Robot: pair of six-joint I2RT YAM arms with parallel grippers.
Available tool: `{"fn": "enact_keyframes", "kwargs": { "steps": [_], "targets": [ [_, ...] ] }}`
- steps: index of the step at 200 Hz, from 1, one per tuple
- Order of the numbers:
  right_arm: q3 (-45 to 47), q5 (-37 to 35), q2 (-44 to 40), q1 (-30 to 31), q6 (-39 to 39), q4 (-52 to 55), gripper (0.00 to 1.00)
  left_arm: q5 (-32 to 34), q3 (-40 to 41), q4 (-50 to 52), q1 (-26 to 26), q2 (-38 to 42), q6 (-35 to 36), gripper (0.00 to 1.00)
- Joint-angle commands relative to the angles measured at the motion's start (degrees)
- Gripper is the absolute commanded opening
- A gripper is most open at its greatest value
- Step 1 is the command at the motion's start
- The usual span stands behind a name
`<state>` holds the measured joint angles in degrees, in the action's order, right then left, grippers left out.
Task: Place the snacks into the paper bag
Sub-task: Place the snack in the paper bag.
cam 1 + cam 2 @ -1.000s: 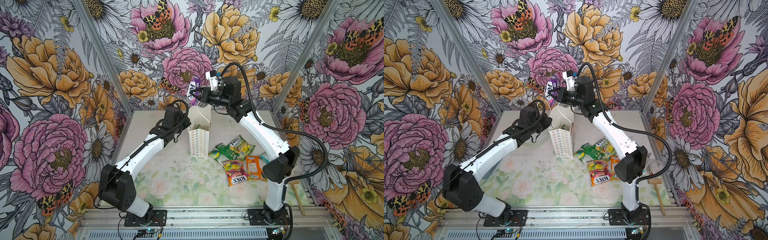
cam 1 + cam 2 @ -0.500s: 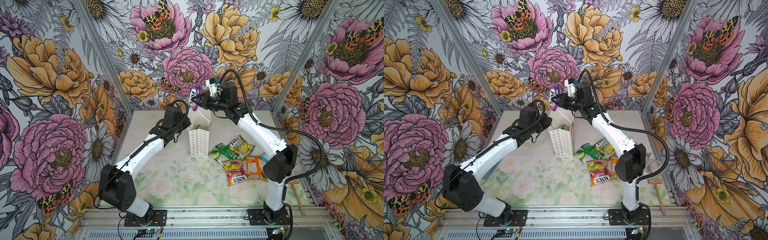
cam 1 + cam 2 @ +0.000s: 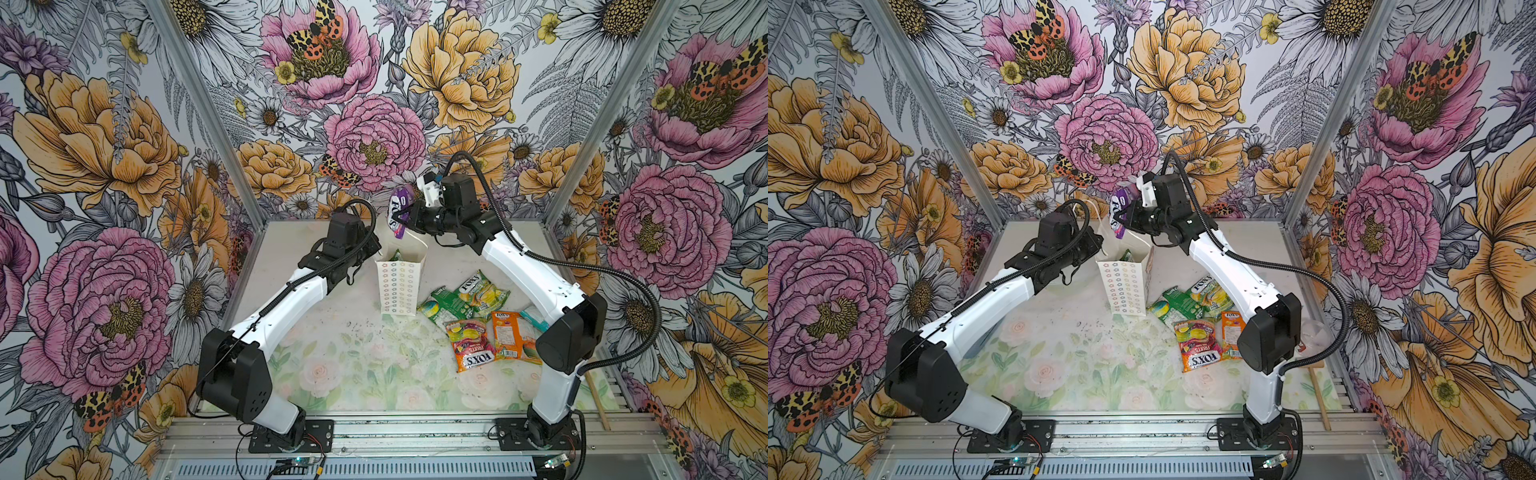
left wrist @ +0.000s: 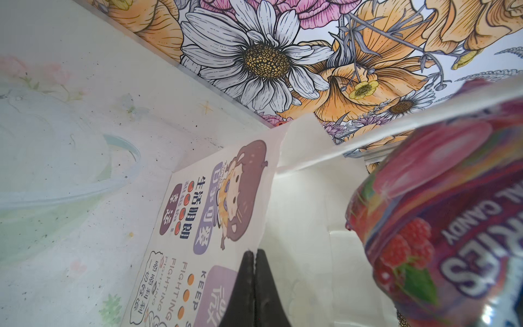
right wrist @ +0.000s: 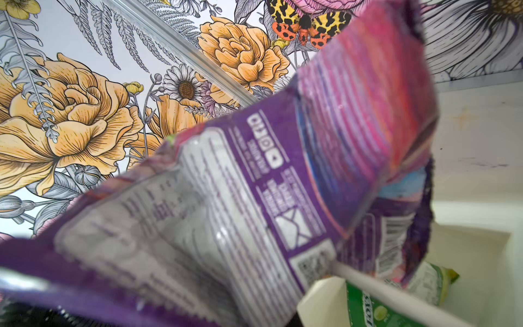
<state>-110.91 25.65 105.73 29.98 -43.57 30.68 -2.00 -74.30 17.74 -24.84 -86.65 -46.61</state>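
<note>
The left end effector (image 4: 254, 256) is clenched on the paper bag (image 3: 397, 286) (steadying its mouth, I judge). The right end effector (image 3: 405, 217) grasps a purple packet (image 3: 397, 203) above the opening.

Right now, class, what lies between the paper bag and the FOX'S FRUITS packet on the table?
A dark green packet lies flat between the paper bag and the FOX'S FRUITS packet. Both top views show it.

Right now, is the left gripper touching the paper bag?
Touching. The left wrist view shows the left gripper shut on the rim of the paper bag, one black finger on each side of the wall.
</note>
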Motion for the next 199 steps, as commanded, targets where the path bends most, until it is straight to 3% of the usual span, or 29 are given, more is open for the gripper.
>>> {"fn": "enact_keyframes", "kwargs": {
  "steps": [1,199],
  "targets": [
    [-0.53,-3.12,-4.04,-0.18,2.71,2.18,0.00,0.33,0.98,-0.49,0.58,1.76,-0.76,0.00],
    [-0.76,-7.30,-0.27,0.17,2.55,7.88,0.00,0.26,0.74,-1.55,0.29,1.66,-1.29,0.00]
  ]
}}
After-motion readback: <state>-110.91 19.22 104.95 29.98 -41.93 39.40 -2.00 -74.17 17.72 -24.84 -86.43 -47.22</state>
